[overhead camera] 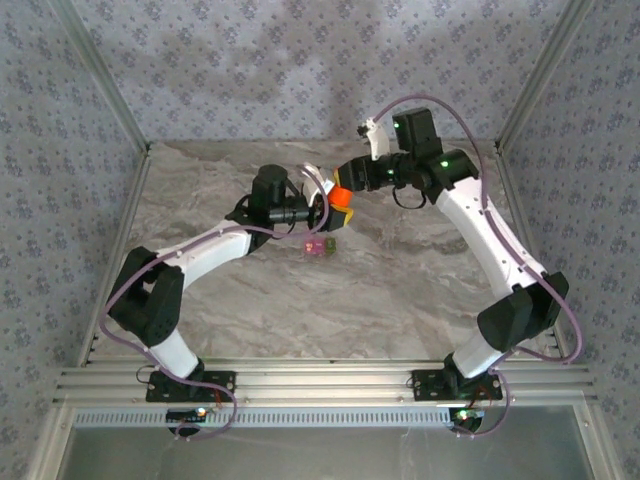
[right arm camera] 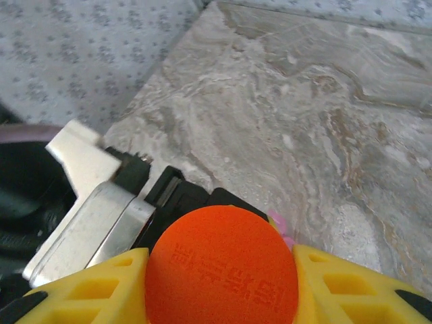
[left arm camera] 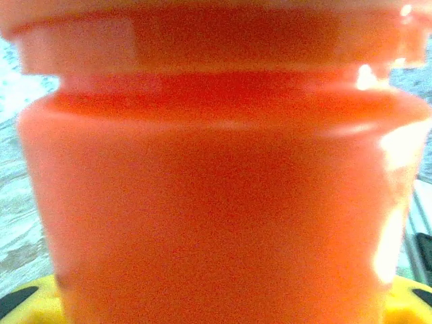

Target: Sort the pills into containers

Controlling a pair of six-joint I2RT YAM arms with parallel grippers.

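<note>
Worktop point(overhead camera: 420, 290): grey marble pattern, with patterned walls at the far, left and right edges.
Containers point(overhead camera: 320, 245): a tiny joined pair, the pink one on the left and the green one on the right. They stand on the worktop at about its middle, well apart from all edges.
Bottle point(overhead camera: 341, 196): orange, lifted above the worktop between the two grippers. It is a little beyond the containers, toward the far edge and slightly to the right. From the left wrist it point(left arm camera: 216, 202) is very close and blurred, with a wider rim at the top.
Cap point(right arm camera: 223, 270): round and orange with raised letters on top. The letters are too blurred to read.
Left gripper point(overhead camera: 335, 205): it reaches in from the left. From its wrist, the yellow fingers point(left arm camera: 30, 304) are at both lower corners with the bottle body between them, so it is closed on the bottle.
Right gripper point(overhead camera: 345, 188): it reaches in from the right. From its wrist, the yellow fingers point(right arm camera: 351, 290) lie against both sides of the cap, so it grips the cap.
Beside the cap: a white and grey metal part with a black piece, on the left in the right wrist view.
Pink spot: a small pink bit just behind the cap. I cannot tell what it is.
</note>
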